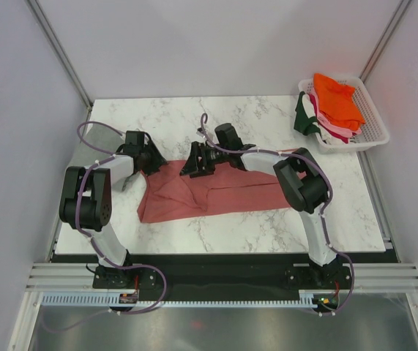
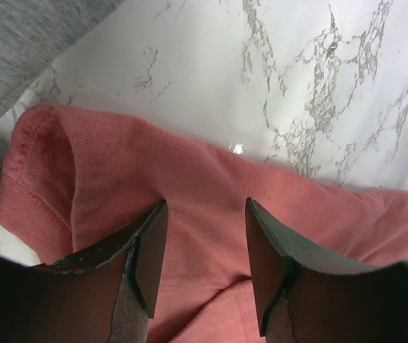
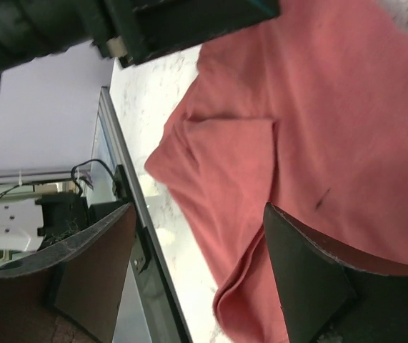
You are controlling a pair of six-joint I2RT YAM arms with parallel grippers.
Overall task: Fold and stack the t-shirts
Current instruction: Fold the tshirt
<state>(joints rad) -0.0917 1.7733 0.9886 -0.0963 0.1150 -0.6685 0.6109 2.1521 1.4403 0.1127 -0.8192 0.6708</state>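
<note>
The salmon t-shirt [image 1: 209, 194] lies rumpled on the tabletop [image 1: 267, 227] between my 2 arms. I judge it light, limp and quick to bunch, best pinched at a hem or shoulder edge. My left pincer [image 2: 207, 207] stands half open over its corner, gripping nothing. My right pincer [image 3: 198, 209] gapes wide, empty. The marble looks smooth, with room to spread. Spare t-shirts [image 1: 338, 102] fill the basket [image 1: 373, 135] far right.

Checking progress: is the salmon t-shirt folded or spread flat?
Partly folded: the salmon t-shirt lies rumpled, one edge doubled over itself.
</note>
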